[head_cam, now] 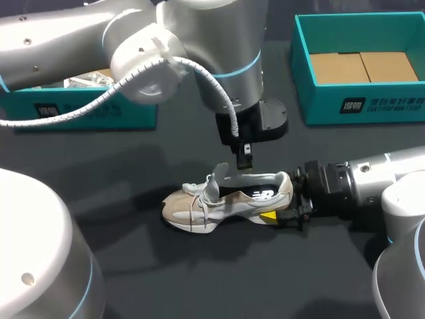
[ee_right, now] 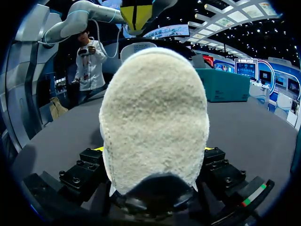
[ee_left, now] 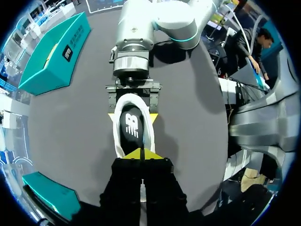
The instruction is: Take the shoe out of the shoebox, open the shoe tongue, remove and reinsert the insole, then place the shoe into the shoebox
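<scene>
Clamping the heel from both sides, the right claw [head_cam: 280,201] steadies the beige sneaker [head_cam: 212,206] on the desk [head_cam: 133,266]. The left claw [head_cam: 244,161], tips together and apparently empty, hangs just above the opening. Judged light and soft-walled. The dark insole [ee_left: 132,126] is likely floppy: pinch its heel edge.

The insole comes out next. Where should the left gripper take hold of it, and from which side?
Probably the heel-end edge of the insole, from above through the open collar of the shoe: it stands upright, its heel clamped by the right gripper.
</scene>
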